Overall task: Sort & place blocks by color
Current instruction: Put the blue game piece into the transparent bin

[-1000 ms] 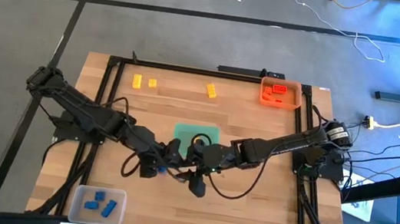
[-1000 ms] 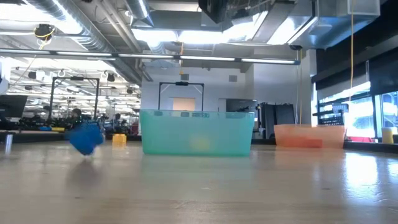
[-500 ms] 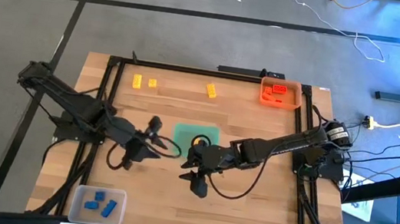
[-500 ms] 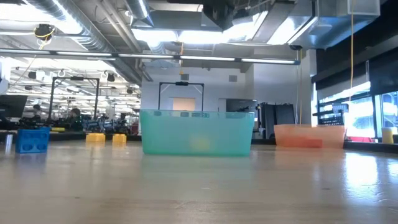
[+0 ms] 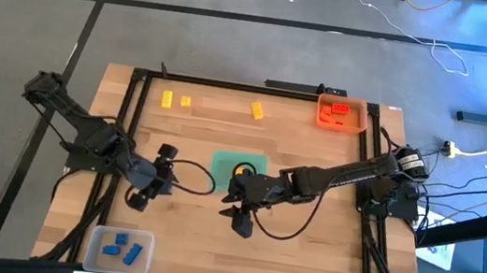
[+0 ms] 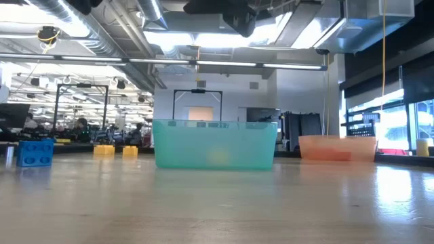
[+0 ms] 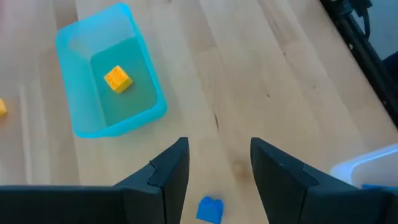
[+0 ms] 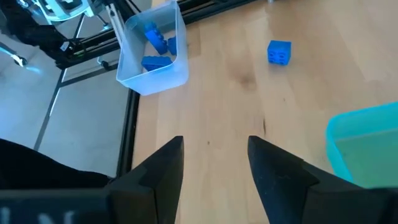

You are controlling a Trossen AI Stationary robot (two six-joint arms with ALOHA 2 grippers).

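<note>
One wooden worktop carries a green tray holding a yellow block. Both the left end effector and the right end effector stand apart and empty. A loose blue block lies just beneath the left one.

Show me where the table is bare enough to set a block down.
Widest bare wood: near right corner, between the right gripper and the table's edge. Also free: the near strip from clear tray to that gripper, and the far strip between the rightmost yellow block and orange tray. Crowded: the middle, from the left gripper past the green tray.
</note>
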